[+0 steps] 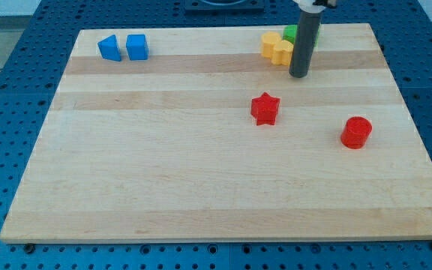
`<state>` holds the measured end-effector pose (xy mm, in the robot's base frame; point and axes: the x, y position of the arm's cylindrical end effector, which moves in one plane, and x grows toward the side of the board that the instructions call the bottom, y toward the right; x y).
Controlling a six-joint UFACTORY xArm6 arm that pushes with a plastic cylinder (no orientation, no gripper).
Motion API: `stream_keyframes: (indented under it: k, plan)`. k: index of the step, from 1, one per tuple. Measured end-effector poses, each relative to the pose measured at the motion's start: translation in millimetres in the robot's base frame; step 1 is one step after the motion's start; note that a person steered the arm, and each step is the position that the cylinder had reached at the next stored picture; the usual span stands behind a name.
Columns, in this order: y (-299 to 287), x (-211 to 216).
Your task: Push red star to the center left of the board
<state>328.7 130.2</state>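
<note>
The red star (pixel 265 109) sits a little right of the middle of the wooden surface (pixel 201 187), somewhat toward the far side. It lies flat, one point aimed at the far edge; being a star, it has no long axis I can name. The stretch of wood between it and the left edge carries no other block.

To its right and slightly nearer to me stands a red cylinder (pixel 356 132), well apart from the star. Beyond the star, near the far edge, two yellow blocks (pixel 277 48) sit touching each other; their exact shapes I cannot make out. A green block (pixel 290 33) is just behind them, partly hidden by my rod. Far off in the far left corner, a blue triangular block (pixel 109 48) and a blue cube (pixel 136 47) stand just beside one another.

My tip (pixel 299 75) rests on the wood just right of the yellow pair, beyond and to the right of the star, not touching it. This arm carries no claw, so nothing is spread, pressed together or pinched; the rod holds nothing.
</note>
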Motion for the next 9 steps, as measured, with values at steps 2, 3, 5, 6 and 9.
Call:
stream_keyframes:
  k: [2, 3, 5, 6, 9]
  plan:
    - [1, -7]
    - [7, -1]
    - [8, 32]
    - [-8, 47]
    - [-66, 81]
